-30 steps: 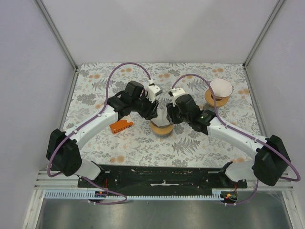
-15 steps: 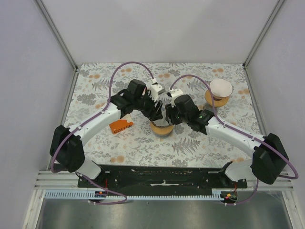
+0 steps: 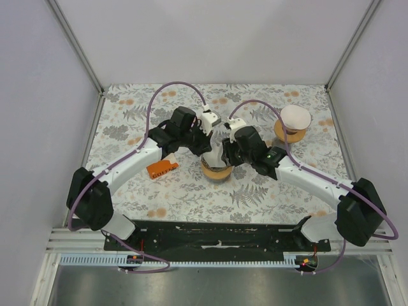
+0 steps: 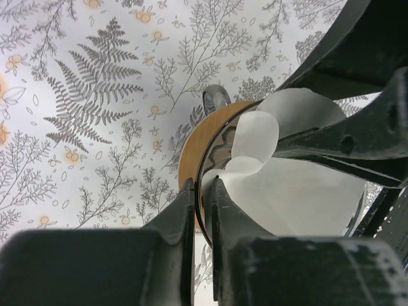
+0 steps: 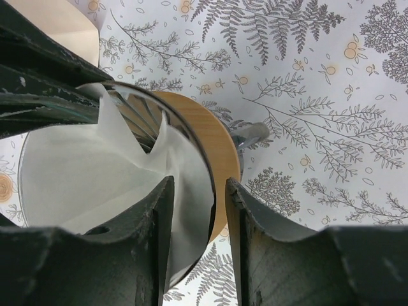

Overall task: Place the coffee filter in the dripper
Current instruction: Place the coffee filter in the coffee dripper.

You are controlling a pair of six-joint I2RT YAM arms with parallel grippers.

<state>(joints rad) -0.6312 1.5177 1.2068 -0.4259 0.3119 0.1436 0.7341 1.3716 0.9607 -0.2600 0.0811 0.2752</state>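
Observation:
The dripper, a clear cone in an orange-brown ring, stands mid-table with the white coffee filter crumpled inside it. In the left wrist view the filter fills the dripper. My left gripper is almost closed, pinching the filter's edge together with the dripper's dark rim. In the right wrist view my right gripper straddles the rim of the dripper, one finger inside against the filter, the other outside with a gap. Both grippers, left and right, meet over the dripper.
An orange-and-white packet lies just left of the dripper. A white-topped orange round thing stands at the back right. Grey walls enclose the patterned table on three sides.
The left arm has shifted slightly to the right and both grippers have drawn closer over the dripper. The filter stays in the dripper.

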